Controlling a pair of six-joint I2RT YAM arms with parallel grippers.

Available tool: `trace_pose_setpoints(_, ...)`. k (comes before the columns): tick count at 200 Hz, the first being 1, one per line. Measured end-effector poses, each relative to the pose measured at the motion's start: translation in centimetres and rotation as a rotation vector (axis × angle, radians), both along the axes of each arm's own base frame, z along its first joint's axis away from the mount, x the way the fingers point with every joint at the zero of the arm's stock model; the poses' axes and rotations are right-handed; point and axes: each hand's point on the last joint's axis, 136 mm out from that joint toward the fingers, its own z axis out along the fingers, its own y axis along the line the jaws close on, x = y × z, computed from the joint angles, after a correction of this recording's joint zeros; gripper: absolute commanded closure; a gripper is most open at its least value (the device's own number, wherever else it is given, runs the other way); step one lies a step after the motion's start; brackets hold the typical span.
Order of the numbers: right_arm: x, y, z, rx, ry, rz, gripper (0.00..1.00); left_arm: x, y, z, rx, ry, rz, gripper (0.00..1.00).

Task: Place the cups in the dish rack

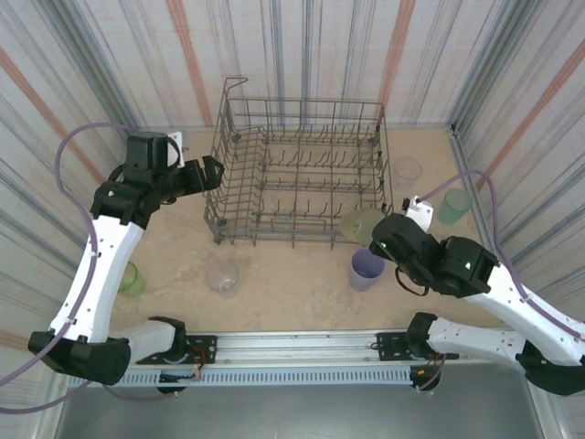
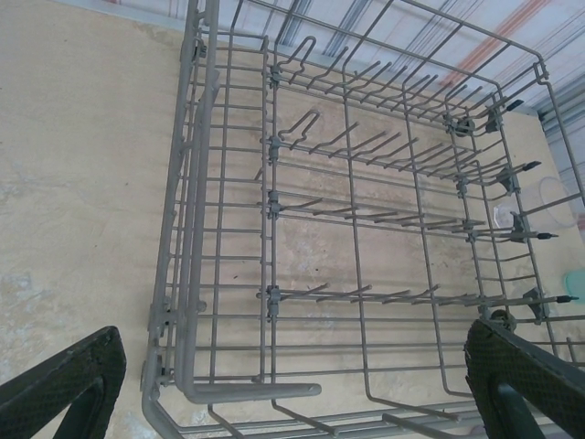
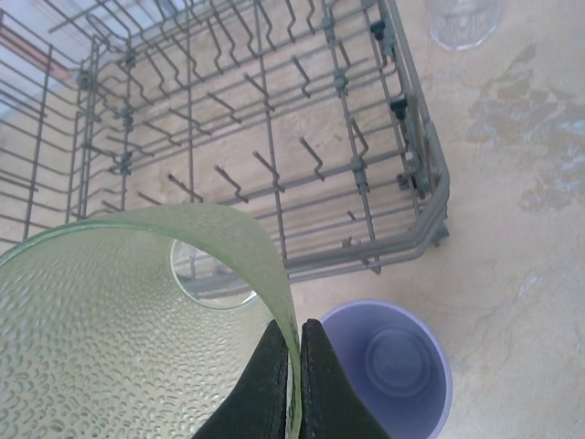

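Right end effector (image 3: 294,343) pinches olive-yellow tumbler (image 3: 110,311) by the rim, poised at dish rack (image 3: 420,174) corner, probably for loading. Left end effector (image 2: 292,384) wide, empty, above the rack.

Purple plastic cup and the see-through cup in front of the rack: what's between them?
Nothing but bare sandy tabletop, seen in the top view, lies between the lavender plastic cup and the clear tumbler.

Right claw (image 3: 297,329) pinches rim of olive-yellow cup (image 3: 101,320); lavender cup (image 3: 393,366) upright on bench (image 3: 530,274) near dish rack (image 3: 274,137) corner; clear cup (image 3: 463,20) beyond.
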Motion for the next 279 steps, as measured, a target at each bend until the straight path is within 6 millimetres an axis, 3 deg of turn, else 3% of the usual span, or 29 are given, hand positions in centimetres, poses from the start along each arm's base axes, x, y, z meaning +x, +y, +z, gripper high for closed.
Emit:
trace_pose_setpoints(45,2.9,0.3,2.0,0.014,0.011,0.001,1.0,1.5,-0.7,1.2,-0.019,-0.004,-0.012,0.01)
trace_pose_setpoints(133,11.9,6.0,2.3,0.217,-0.013,0.156,1.0,4.1,-3.2,3.2,-0.097,-0.003,-0.068,0.01)
trace_pose_setpoints(178,16.3,8.0,2.3,0.355,-0.051,0.232,1.0,5.5,-4.8,2.4,-0.15,0.045,-0.083,0.01)
trace_pose_setpoints(213,17.8,9.1,2.2,0.456,-0.084,0.287,1.0,6.2,-5.6,1.6,-0.191,0.092,-0.081,0.01)
trace_pose_setpoints(247,20.9,9.7,1.8,0.602,-0.147,0.318,1.0,8.4,-7.9,1.1,-0.295,0.125,-0.098,0.01)
trace_pose_setpoints(279,22.0,10.5,2.0,0.699,-0.188,0.355,1.0,9.3,-9.4,0.8,-0.38,0.156,-0.101,0.01)
